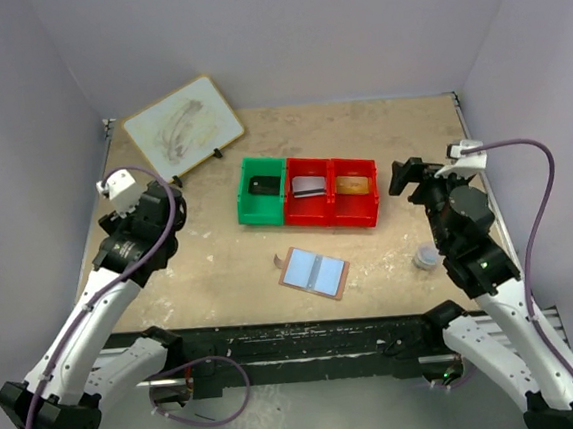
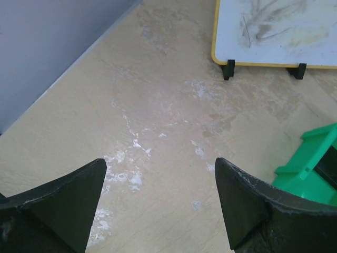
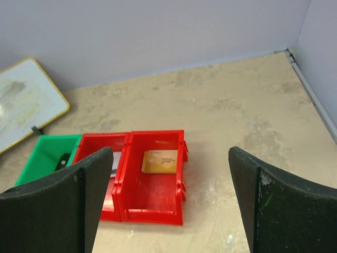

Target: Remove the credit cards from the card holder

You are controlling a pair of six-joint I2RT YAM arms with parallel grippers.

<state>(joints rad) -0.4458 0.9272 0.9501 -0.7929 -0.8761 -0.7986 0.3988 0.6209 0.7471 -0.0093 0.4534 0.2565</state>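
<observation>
The card holder lies open and flat on the table near the front middle, pale blue-grey panels up with a tan-pink rim. No card shows in it. A gold card lies in the right red bin, also in the right wrist view. A grey card lies in the middle red bin, and a dark card in the green bin. My left gripper is open and empty over bare table at the left. My right gripper is open and empty, right of the bins.
A small whiteboard on black feet stands at the back left, also in the left wrist view. A small pale round cup sits by the right arm. Grey walls close the table on three sides.
</observation>
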